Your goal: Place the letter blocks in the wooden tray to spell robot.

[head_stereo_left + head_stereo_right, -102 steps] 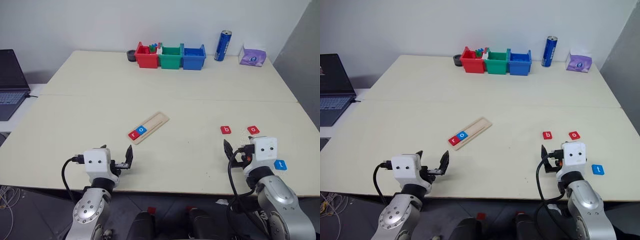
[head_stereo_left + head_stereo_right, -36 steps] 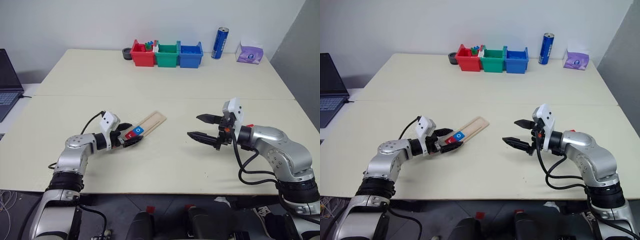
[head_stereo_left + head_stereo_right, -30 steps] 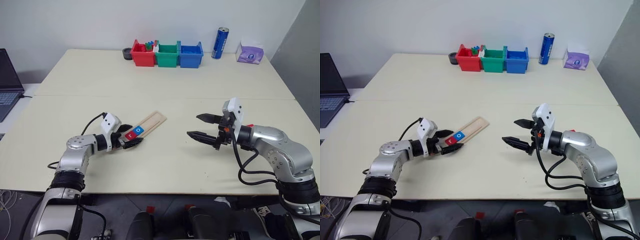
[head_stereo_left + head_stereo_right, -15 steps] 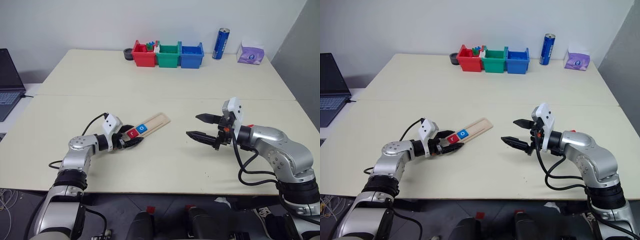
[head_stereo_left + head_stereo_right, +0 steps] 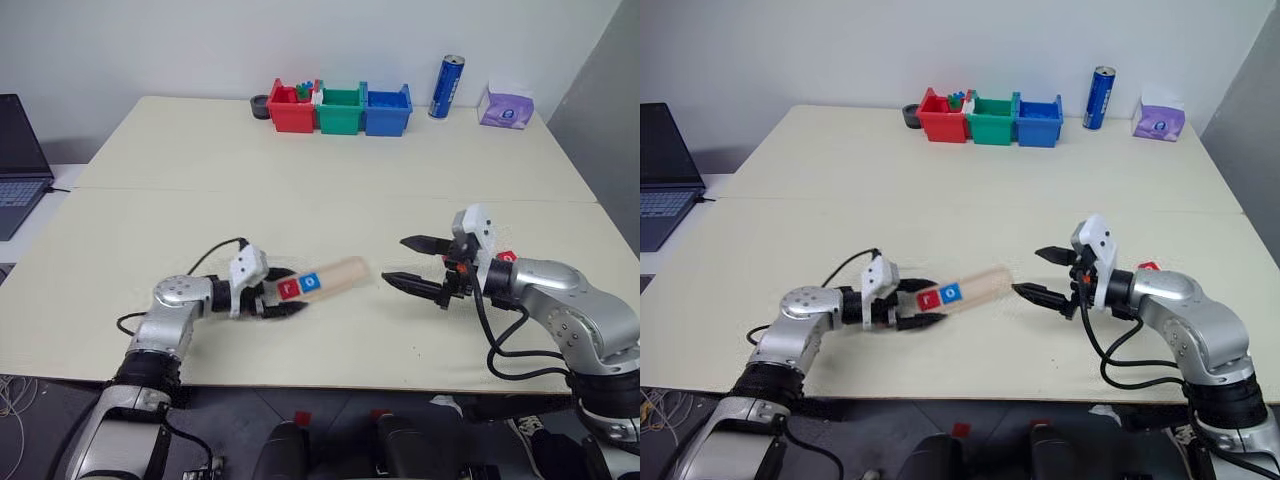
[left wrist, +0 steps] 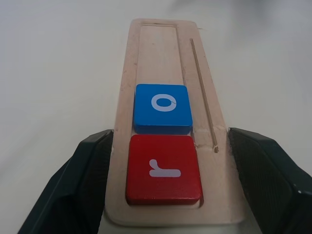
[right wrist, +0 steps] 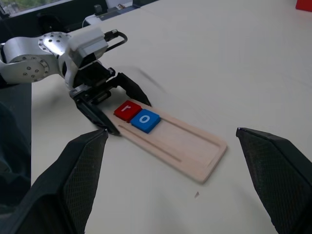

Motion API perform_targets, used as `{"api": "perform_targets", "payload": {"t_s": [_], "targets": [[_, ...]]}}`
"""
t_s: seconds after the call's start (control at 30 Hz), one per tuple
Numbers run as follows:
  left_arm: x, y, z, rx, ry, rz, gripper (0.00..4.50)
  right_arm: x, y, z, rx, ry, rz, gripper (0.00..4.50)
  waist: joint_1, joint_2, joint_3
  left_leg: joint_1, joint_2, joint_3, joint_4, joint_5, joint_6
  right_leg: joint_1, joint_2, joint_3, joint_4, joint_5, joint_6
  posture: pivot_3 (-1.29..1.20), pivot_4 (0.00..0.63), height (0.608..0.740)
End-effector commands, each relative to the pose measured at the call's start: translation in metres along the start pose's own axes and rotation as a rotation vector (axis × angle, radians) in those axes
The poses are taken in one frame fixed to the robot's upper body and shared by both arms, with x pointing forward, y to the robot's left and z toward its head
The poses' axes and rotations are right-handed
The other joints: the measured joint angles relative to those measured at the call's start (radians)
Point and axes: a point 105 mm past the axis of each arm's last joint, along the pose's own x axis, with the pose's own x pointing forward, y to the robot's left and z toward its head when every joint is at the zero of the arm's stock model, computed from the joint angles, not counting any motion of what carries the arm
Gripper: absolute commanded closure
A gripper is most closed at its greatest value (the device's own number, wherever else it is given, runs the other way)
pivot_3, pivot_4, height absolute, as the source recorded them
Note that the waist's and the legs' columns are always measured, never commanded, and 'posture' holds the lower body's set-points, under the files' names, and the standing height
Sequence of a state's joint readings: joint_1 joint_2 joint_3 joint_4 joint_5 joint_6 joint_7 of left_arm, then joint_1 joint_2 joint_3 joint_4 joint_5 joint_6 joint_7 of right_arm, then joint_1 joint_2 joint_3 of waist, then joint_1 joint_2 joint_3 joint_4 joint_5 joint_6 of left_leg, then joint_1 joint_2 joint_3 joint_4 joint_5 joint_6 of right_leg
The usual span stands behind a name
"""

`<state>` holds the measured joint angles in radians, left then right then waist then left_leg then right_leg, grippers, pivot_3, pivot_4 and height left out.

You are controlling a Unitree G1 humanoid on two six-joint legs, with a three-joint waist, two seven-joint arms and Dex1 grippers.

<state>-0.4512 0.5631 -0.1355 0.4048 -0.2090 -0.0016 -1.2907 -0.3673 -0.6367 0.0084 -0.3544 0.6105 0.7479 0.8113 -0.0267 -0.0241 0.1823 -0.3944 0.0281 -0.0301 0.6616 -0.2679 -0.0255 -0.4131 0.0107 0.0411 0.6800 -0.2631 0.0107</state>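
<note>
Left end effector point(image 5: 278, 297) clamps the wooden tray point(image 5: 335, 276), whose long axis points toward the wide-open right end effector point(image 5: 412, 262).

Silver arms, white wrist boxes, black cables, black-fingered left hand point(image 5: 281, 299).

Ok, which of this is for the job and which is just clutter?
Job: tray; red r; blue o; another red block.
Clutter: bins; can; purple pack; laptop; dark round thing.
</note>
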Motion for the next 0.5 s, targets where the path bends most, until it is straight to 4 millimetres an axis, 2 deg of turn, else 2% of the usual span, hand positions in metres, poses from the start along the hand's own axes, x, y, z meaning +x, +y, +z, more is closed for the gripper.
{"api": "perform_targets", "payload": {"t_s": [0.03,0.17,0.3,0.5], "targets": [[0.006,-0.013,0.013,0.080,0.005,-0.146,1.12,-0.009,0.001,0.013,-0.065,-0.038,-0.009,0.00,0.000,0.000,0.000,0.000,-0.001,0.000,0.000,0.000,0.000,0.000,0.000,0.000,0.000,0.000,0.000,0.00,0.150,0.740],[0.006,-0.011,0.010,0.119,0.042,-0.214,1.12,-0.010,0.001,0.012,-0.066,-0.038,-0.016,0.00,-0.001,0.000,0.000,0.001,0.000,0.000,0.001,0.000,0.000,0.000,0.002,0.000,0.000,-0.002,0.004,0.00,0.150,0.740],[0.008,0.005,0.008,0.146,0.071,-0.211,1.12,-0.011,0.002,0.011,-0.065,-0.040,-0.026,0.00,-0.001,0.000,0.000,0.001,0.000,0.000,0.001,0.000,0.000,0.000,0.003,0.000,0.000,-0.002,0.004,0.00,0.150,0.740],[0.018,0.027,0.016,0.172,0.065,-0.171,1.12,-0.014,0.002,0.010,-0.062,-0.039,-0.046,0.00,-0.001,0.000,0.000,0.000,0.000,0.000,0.001,0.000,0.000,0.000,0.003,0.000,0.000,-0.002,0.004,0.00,0.150,0.740]]}}
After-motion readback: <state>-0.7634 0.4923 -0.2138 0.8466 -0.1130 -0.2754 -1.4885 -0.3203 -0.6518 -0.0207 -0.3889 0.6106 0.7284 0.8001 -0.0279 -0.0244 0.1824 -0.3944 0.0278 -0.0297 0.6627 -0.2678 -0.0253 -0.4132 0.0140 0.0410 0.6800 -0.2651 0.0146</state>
